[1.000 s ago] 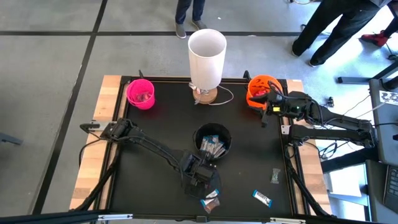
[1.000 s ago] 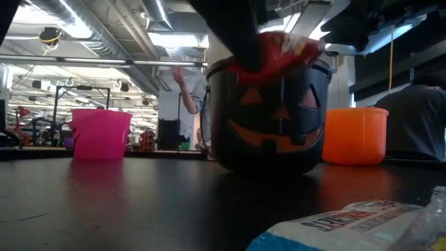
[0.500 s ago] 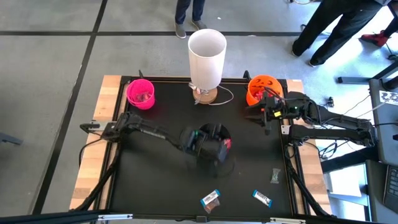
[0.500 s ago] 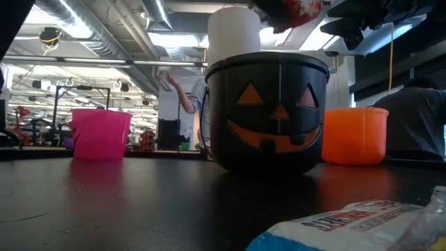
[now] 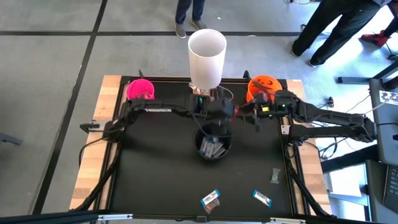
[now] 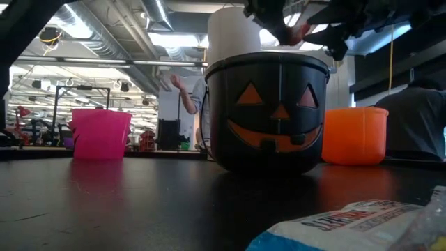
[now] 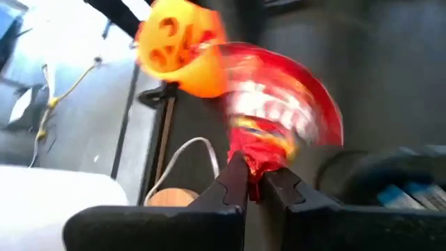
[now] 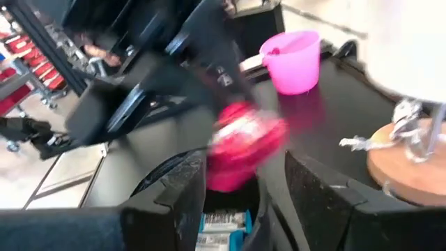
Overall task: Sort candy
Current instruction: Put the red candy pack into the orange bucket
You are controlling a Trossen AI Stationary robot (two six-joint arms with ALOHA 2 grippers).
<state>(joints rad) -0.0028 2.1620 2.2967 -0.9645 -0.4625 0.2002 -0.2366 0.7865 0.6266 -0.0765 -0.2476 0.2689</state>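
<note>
My left pincer [image 7: 255, 183] is clamped on a red candy packet [image 7: 282, 125], holding it in the air above the black pumpkin bucket [image 5: 212, 142]. My right pincer [image 8: 268, 183] faces it just beside the packet, fingers spread and holding nothing. More candy [image 5: 211, 199] lies on the table [image 5: 155, 180] well apart from both pincers.

You have a matt black counter [image 5: 149, 180] edged in pale bare wood. The black pumpkin bucket [image 6: 268, 111] looks like smooth, slightly glossy plastic, as does the pink cup [image 6: 100, 133]. The red packet [image 7: 282, 118] seems a shiny crinkled foil, though blurred. The blue-and-white bar [image 6: 348, 226] has a glossy film wrapper.
</note>
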